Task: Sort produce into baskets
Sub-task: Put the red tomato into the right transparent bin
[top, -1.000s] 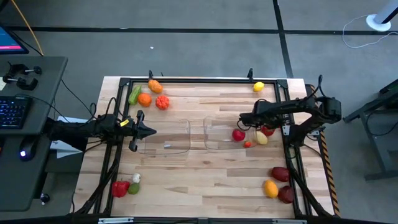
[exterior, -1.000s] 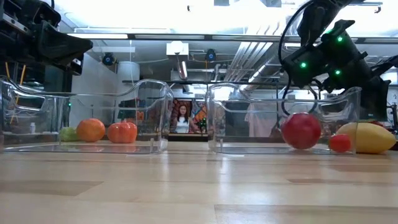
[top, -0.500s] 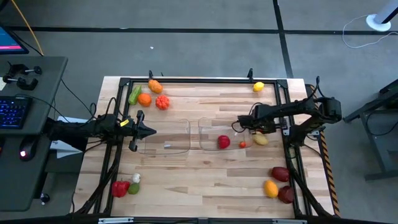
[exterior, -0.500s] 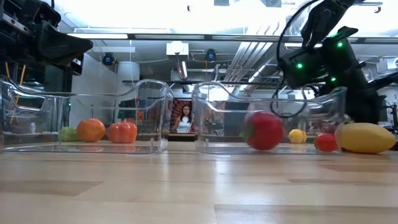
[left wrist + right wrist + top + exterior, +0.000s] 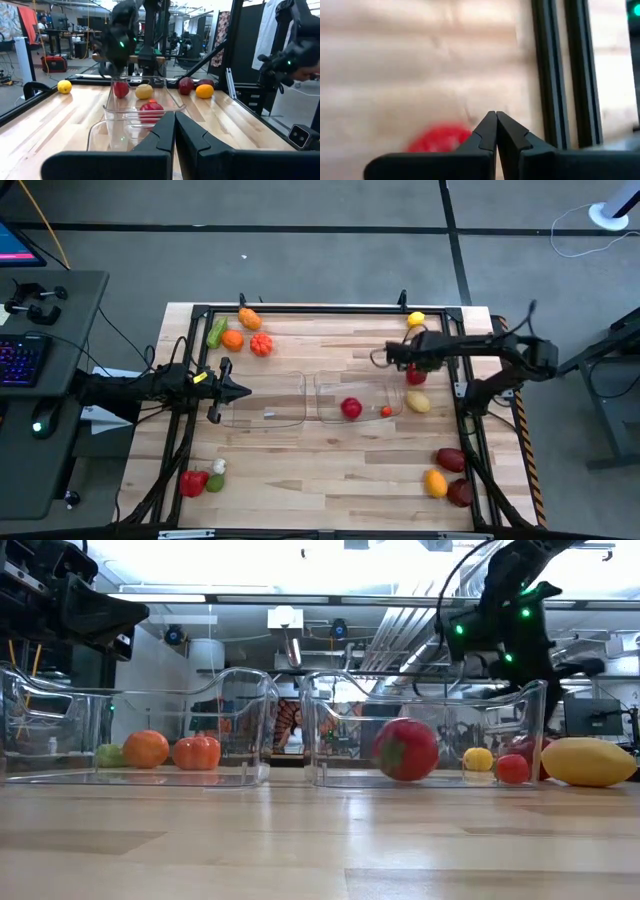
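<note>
Two clear baskets stand side by side mid-table: the left one (image 5: 265,400) is empty, the right one (image 5: 360,397) holds a red apple (image 5: 350,408) and a small red tomato (image 5: 387,412) on its floor. My right gripper (image 5: 382,360) is shut and empty, raised just right of the right basket. A red piece (image 5: 416,376) and a pale yellow piece (image 5: 419,402) lie on the table just right of that basket. My left gripper (image 5: 245,391) is shut and empty, raised at the left basket's left side.
A carrot (image 5: 248,318), a green piece (image 5: 217,332), an orange (image 5: 232,339) and a pumpkin (image 5: 261,345) lie far left. A lemon (image 5: 416,320) lies far right. A red pepper (image 5: 193,482) lies near left; maroon (image 5: 450,460) and orange (image 5: 435,482) pieces near right.
My right gripper has moved toward the table's far edge, away from the right basket's floor. The right basket has slid toward the table's left, closer to the left basket. The red apple has rolled inside it toward its left end.
</note>
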Robot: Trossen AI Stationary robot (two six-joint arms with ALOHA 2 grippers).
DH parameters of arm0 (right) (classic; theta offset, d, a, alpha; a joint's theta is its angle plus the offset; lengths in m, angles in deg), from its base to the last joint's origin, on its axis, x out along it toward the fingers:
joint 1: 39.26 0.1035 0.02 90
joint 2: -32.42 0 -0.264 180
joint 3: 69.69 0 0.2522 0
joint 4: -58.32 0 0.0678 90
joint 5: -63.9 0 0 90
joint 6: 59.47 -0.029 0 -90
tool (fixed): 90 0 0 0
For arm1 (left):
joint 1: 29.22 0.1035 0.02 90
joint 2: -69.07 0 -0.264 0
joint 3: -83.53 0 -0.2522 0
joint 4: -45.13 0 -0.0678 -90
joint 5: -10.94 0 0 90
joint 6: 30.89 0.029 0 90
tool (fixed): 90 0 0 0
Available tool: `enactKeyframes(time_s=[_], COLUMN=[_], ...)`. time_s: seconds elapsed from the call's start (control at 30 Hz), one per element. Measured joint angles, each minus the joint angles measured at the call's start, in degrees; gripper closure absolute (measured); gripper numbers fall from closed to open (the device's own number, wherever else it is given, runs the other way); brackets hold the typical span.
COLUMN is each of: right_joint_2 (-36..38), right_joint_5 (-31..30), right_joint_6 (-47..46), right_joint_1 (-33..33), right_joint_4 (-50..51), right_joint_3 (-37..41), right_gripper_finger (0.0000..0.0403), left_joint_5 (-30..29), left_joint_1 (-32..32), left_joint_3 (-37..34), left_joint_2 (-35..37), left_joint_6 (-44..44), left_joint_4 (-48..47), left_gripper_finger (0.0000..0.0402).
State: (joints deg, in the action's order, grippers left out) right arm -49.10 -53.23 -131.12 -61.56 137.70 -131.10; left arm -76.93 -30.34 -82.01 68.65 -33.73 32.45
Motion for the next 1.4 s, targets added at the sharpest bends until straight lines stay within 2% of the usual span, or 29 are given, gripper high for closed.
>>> enactKeyframes(time_s=[0.13,0.27,0.53,0.67,0.87,0.97,1.07,1.2,1.4], right_joint_2=[4.0,7.5,14.2,16.5,16.6,16.6,16.6,16.6,16.6], right_joint_5=[-1.1,-1.4,7.7,12.2,19.3,24.2,28.0,28.3,28.4], right_joint_6=[9.8,19.0,25.6,25.5,24.5,22.1,18.4,13.5,12.1], right_joint_1=[-5.6,-10.2,-12.2,-12.0,-12.2,-12.7,-13.0,-13.0,-12.9], right_joint_4=[-6.5,-8.3,-2.5,-0.6,-0.5,-1.3,-2.9,-6.6,-16.1], right_joint_3=[-1.5,-3.9,-6.6,-6.6,-6.2,-2.8,1.5,5.8,7.0], right_gripper_finger=[0.0403,0.0403,0.0392,0.035,0.0238,0.0183,0.0144,0.0121,0.0119], left_joint_5=[0.0,0.0,0.0,0.0,0.0,0.0,0.0,0.0,0.0], left_joint_1=[0.0,0.0,0.0,0.0,0.0,0.0,0.0,0.0,0.0], left_joint_3=[0.0,0.0,0.0,0.0,0.0,0.0,0.0,0.0,0.0], left_joint_2=[0.0,0.0,0.0,0.0,0.0,0.0,0.0,0.0,0.0], left_joint_6=[0.0,0.0,0.0,0.0,0.0,0.0,0.0,0.0,0.0], left_joint_4=[0.0,0.0,0.0,0.0,0.0,0.0,0.0,0.0,0.0], left_gripper_finger=[0.0401,0.0401,0.0401,0.0401,0.0401,0.0401,0.0401,0.0401,0.0401])
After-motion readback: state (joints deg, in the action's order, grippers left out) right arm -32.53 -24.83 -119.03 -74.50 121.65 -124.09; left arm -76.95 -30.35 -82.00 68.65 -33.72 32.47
